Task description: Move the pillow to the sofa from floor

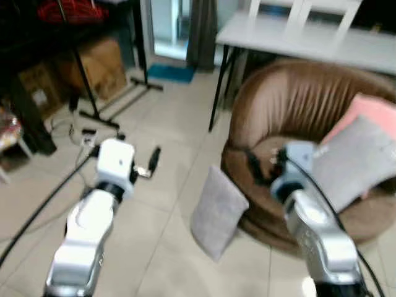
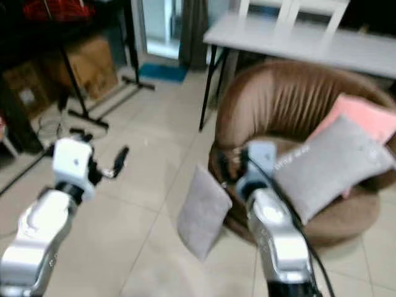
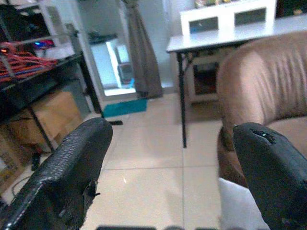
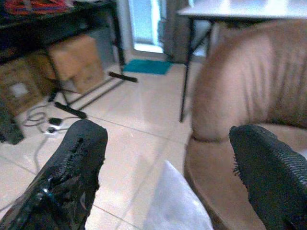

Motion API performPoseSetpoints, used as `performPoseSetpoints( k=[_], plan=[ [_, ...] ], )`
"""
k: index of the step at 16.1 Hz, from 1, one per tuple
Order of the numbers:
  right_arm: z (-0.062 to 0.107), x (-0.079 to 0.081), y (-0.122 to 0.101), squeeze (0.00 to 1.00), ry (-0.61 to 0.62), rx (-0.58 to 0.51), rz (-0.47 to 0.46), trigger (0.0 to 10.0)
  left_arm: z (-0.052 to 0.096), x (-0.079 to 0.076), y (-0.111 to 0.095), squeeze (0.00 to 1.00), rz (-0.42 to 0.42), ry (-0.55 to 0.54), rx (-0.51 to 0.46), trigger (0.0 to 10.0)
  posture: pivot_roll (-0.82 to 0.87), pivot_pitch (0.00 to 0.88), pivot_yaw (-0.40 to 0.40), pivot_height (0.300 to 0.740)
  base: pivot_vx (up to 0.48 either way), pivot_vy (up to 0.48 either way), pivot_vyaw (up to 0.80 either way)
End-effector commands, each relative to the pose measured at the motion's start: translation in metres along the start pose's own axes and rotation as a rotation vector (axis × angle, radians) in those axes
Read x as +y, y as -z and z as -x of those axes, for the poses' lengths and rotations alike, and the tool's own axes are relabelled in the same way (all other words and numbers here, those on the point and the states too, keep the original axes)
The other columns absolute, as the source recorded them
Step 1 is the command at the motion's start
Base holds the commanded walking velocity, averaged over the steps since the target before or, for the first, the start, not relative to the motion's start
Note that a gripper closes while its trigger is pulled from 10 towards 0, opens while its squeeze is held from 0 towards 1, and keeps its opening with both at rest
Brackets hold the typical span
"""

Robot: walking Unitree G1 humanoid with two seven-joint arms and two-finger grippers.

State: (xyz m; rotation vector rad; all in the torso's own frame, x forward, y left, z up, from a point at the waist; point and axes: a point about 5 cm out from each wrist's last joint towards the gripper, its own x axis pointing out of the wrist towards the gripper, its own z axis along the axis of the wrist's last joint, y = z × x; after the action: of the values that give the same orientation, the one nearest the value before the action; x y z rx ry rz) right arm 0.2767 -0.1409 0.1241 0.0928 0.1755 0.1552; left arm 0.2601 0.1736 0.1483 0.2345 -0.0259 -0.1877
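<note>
A grey pillow (image 1: 216,213) stands on the tiled floor, leaning against the front of a round brown sofa (image 1: 297,99). On the sofa seat lie another grey pillow (image 1: 356,161) and a pink one (image 1: 365,111). My left gripper (image 1: 151,162) is held out over the floor to the left of the floor pillow, open and empty. My right gripper (image 1: 260,164) hovers above and just right of that pillow, near the sofa's front rim, also open and empty. In the right wrist view the pillow's top corner (image 4: 177,201) shows between the wide-spread fingers (image 4: 76,158).
A white table (image 1: 297,37) stands behind the sofa. At the left are a black stand (image 1: 93,93), cardboard boxes (image 1: 99,65) and cables (image 1: 74,133) on the floor. A teal mat (image 1: 170,73) lies by the doorway. Open tile stretches in front of the pillow.
</note>
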Motion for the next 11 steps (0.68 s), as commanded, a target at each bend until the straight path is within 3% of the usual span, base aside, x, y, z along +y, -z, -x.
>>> performPoseSetpoints(
  k=[1, 3, 11],
  plan=[
    [-0.0004, -0.0014, -0.0090, 0.00, -0.003, -0.031, 0.027, 10.0, -0.0004, -0.0011, 0.0008, 0.40, 0.013, 0.004, 0.005, 10.0, -0.08, 0.000, -0.010, 0.740, 0.000, 0.000, 0.00],
    [-0.0007, -0.0017, -0.0087, 0.00, -0.004, -0.027, 0.029, 10.0, -0.0002, -0.0011, 0.0005, 0.40, 0.014, 0.005, 0.004, 10.0, -0.08, 0.000, -0.011, 0.740, 0.000, 0.000, 0.00],
    [-0.0029, -0.0014, -0.0081, 0.00, -0.015, -0.018, 0.045, 10.0, -0.0001, -0.0018, 0.0007, 0.40, 0.024, 0.009, 0.001, 10.0, -0.08, 0.000, -0.015, 0.740, 0.276, 0.000, 0.00]
  ],
)
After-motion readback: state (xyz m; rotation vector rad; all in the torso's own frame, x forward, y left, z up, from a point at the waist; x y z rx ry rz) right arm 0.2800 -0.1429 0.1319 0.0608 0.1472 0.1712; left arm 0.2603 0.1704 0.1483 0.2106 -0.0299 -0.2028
